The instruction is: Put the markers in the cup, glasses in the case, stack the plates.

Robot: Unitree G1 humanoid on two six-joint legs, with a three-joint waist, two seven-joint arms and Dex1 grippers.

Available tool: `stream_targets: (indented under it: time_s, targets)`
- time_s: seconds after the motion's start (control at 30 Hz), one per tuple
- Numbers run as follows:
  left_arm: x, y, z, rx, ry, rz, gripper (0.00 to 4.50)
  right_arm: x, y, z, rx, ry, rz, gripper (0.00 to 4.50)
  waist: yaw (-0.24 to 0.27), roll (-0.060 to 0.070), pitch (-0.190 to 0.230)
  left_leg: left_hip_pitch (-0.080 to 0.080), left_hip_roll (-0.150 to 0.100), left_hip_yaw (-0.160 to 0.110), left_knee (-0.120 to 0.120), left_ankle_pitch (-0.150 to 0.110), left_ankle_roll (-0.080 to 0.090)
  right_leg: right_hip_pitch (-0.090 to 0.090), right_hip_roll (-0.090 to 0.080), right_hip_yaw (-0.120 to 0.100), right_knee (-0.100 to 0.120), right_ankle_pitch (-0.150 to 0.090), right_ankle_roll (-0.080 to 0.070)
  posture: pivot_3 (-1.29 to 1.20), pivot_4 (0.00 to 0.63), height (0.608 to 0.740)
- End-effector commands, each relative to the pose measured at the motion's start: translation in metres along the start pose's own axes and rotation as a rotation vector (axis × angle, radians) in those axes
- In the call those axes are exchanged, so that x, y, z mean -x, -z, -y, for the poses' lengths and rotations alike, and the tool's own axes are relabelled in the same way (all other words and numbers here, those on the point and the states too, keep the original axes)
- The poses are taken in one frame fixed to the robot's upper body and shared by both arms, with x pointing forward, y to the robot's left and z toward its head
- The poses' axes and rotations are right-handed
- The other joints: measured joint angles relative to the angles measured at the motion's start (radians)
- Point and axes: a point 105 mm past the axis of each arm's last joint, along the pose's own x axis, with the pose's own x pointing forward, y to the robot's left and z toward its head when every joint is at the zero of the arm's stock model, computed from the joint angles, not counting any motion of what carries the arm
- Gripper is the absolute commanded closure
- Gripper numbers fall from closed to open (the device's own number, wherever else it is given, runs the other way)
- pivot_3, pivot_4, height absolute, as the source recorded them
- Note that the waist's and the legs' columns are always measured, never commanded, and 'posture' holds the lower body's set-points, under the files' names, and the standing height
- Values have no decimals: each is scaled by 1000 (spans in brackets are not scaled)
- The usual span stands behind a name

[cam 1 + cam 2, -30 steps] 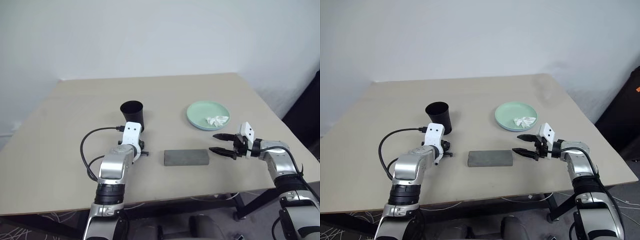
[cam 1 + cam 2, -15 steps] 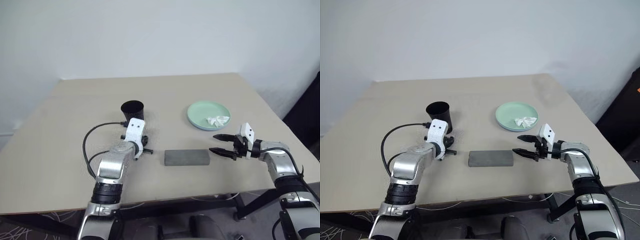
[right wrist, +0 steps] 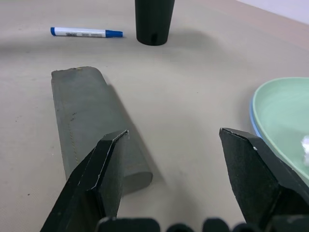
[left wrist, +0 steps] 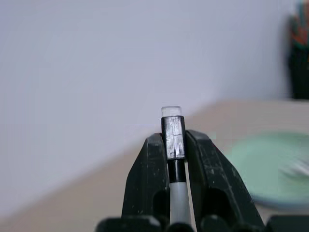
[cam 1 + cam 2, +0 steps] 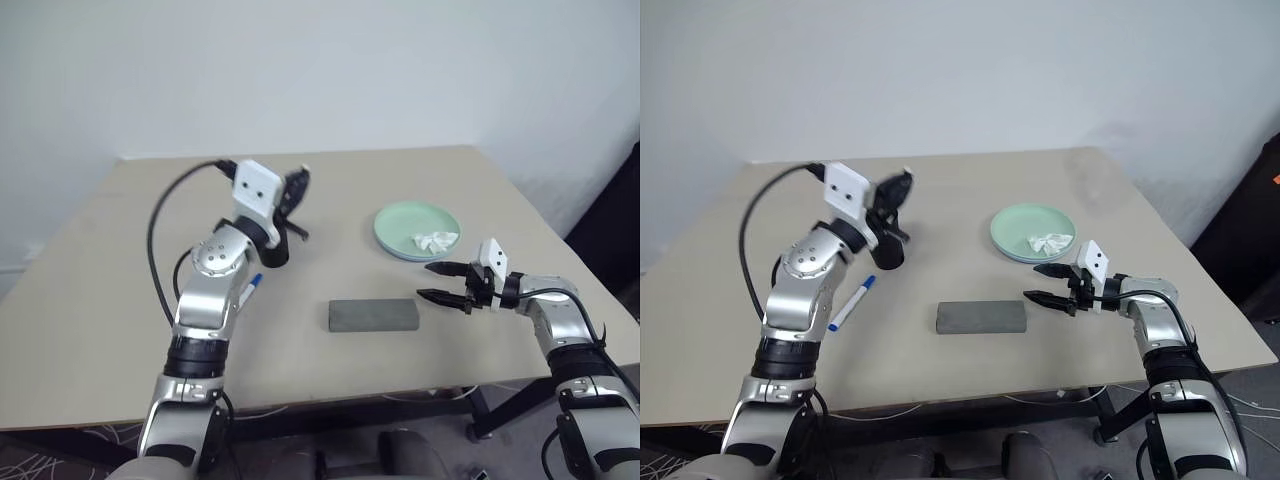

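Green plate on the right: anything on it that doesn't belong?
Yes. A crumpled white scrap lies on the mint green plate, which sits on the light blue plate. It looks like stray litter on the stack.

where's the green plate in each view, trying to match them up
Left eye view: mint green round plastic plate on the table's right side, beyond the right claw.
Right eye view: same spot.
Left wrist view: blurred green shape beyond the left claw.
Right wrist view: its rim beside the right claw.
Shared landmark: crumpled white scrap lying on it.
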Motion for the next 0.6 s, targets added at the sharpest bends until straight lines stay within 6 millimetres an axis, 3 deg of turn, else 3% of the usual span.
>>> stream_targets:
  time_s: [0.03,0.23,0.6]
  targets:
    - [-7,-14,-28,-80,-164,128,4385,1,-17,6,53,13,36,1238,0,0,0,0,0,0,0,0,0,0,0,0,0,0,0,0,0,740]
    - [-19,5,-40,-132,-245,141,4385,0,-19,7,55,14,39,1238,2,0,0,-1,0,1,0,0,0,1,0,-2,0,0,0,0,0,740]
    - [-38,36,-31,-127,-224,65,4385,0,-20,7,56,16,41,1238,0,0,0,-2,0,1,0,0,-1,0,0,-4,-1,2,2,0,0,740]
